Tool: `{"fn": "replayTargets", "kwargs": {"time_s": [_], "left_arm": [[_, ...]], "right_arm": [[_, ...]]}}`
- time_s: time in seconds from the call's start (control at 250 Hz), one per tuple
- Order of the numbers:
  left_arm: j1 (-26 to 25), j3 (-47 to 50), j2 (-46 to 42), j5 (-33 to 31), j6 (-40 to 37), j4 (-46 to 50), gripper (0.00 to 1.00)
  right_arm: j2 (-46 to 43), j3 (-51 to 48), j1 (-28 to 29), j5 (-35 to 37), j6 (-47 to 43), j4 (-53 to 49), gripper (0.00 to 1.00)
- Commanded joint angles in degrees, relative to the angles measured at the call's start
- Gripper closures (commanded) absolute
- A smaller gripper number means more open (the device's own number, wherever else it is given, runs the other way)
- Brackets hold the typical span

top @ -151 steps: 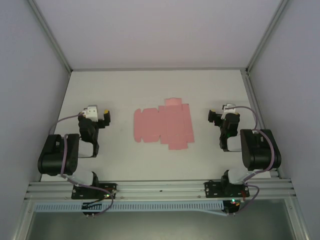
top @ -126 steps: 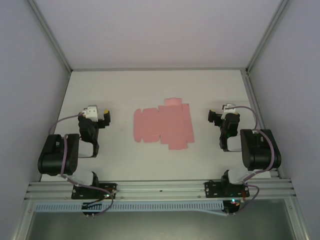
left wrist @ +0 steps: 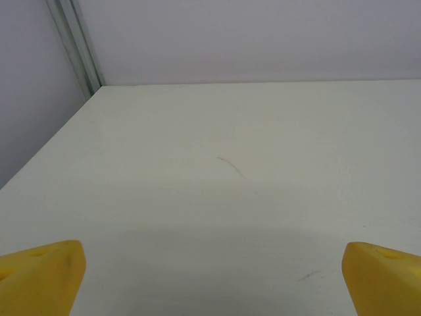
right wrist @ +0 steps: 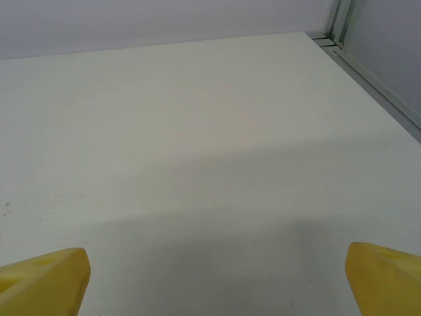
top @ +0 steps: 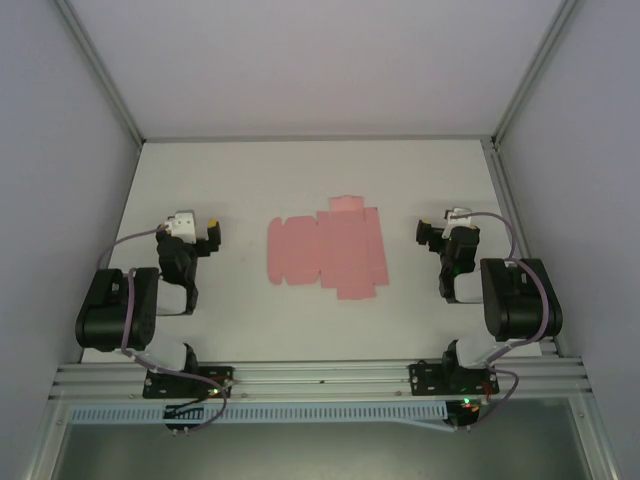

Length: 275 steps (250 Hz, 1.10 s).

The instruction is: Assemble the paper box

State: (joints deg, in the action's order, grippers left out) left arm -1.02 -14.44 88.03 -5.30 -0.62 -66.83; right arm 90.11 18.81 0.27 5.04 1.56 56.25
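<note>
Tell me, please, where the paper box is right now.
In the top view, the paper box lies flat and unfolded near the middle of the table, between the left gripper and the right gripper, touching neither.

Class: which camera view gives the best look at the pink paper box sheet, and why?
The top external view: the paper box lies flat and unfolded on the table, its whole outline and flaps visible. The wrist views offer white table surface beyond yellow fingertips, adding no detail on it.
</note>
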Motion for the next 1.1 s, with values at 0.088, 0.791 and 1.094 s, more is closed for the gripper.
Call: {"fn": "replayTargets", "kwargs": {"time_s": [0.088, 0.791, 1.094], "left_arm": [[-0.22, -0.94, 0.43, 0.51, -1.22, -0.67, 0.00], [-0.77, -7.15, -19.62, 1.52, 4.65, 24.84, 0.00], [-8.19, -21.72, -25.70, 10.17, 24.18, 57.91, 0.00]], "right_arm": [[-0.59, 0.57, 0.03, -0.63, 0.72, 1.43, 0.00], [-17.15, 7.08, 1.35, -2.93, 1.80, -23.49, 0.00], [-21.11, 26.13, 14.76, -6.37, 17.21, -60.84, 0.01]]}}
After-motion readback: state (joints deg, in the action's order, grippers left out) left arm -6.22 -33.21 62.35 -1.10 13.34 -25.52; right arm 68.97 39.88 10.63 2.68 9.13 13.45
